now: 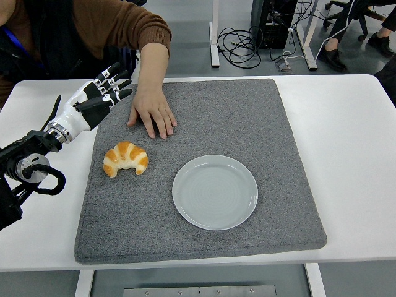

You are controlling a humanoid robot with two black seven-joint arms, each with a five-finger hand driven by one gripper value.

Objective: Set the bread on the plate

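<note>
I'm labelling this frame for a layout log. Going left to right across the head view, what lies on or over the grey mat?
Robot's left hand → croissant → person's hand → white plate.

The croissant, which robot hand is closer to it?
Left. The left robot hand hovers open just up-left of the croissant, not touching it. The right robot hand isn't in view at all. The plate sits to the croissant's right.
</note>
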